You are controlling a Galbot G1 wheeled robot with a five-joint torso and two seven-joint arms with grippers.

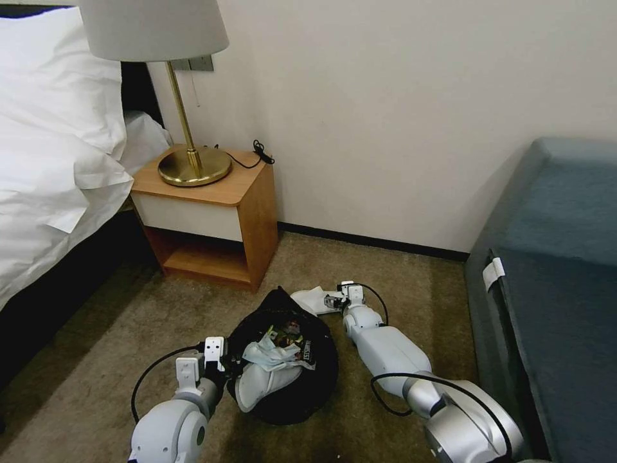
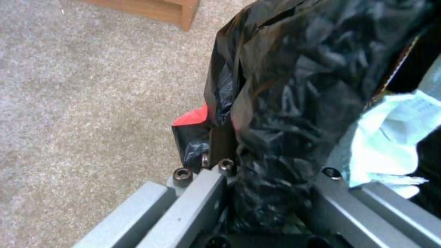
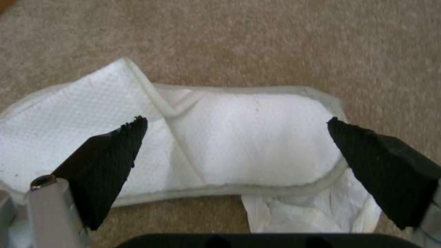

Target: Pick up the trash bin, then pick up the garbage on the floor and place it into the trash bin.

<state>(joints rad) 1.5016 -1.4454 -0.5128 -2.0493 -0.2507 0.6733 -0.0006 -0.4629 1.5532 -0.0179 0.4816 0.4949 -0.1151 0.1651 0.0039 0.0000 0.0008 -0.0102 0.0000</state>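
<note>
— What's nearest, low in the head view?

— The left gripper [image 1: 222,366], lower left of centre. It's closed on the rim of the trash bin [image 1: 321,379], pinching the black bag [image 2: 294,103] between its fingers [image 2: 202,206]. The bin sits on the carpet [image 1: 116,360] at the bottom centre of the frame.

— Anything in the bin?

— Yes. A white slipper [image 1: 260,386] lies across its mouth, with a crumpled tissue [image 1: 273,354] on top and some darker wrappers behind it. In the left wrist view a bit of red [image 2: 195,117] shows beside the bag; I can't tell what it is.

— And the other arm?

— The right gripper [image 1: 333,302] is just past the bin, middle of the frame, stretched low over the floor. Its fingers [image 3: 105,165] are spread wide, holding nothing, hovering over a second white slipper [image 3: 248,141] that lies flat on the carpet. A crumpled white tissue [image 3: 303,210] pokes out beside the slipper's edge.

— Farther back?

— A wooden nightstand [image 1: 218,218] left of centre with a brass lamp [image 1: 186,128] on it, the bed [image 1: 51,141] at upper left, and a blue couch [image 1: 565,257] along the right side.
</note>
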